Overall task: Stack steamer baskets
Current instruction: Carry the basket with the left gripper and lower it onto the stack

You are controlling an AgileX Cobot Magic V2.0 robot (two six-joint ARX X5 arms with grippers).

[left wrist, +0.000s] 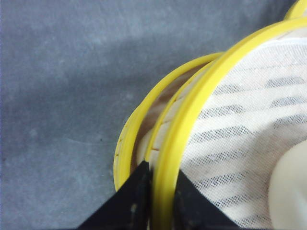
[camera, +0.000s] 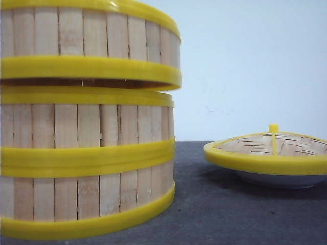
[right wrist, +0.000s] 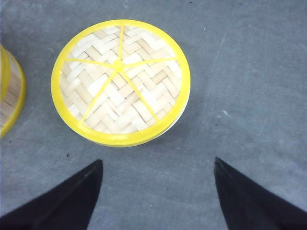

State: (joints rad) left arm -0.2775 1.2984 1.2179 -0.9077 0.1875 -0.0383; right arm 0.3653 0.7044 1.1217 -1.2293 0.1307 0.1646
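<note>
The top basket (camera: 87, 43) is held just above the two-basket stack (camera: 84, 163) at the left of the worktop (camera: 240, 204) – a dark gap shows between its bottom rim and the stack's top rim, and it sits slightly offset to the right. Two baskets are judged already stacked; the third is left to be lowered and released. In the left wrist view the left end effector (left wrist: 160, 201) is closed on the top basket's yellow rim, one finger either side. A cloth liner (left wrist: 240, 124) is seen inside. The right end effector (right wrist: 158, 191) is spread wide and empty above the lid (right wrist: 120, 81), which rests on a plate (camera: 281, 178) well apart to the right – open worktop lies between, so little obstruction is expected.
</note>
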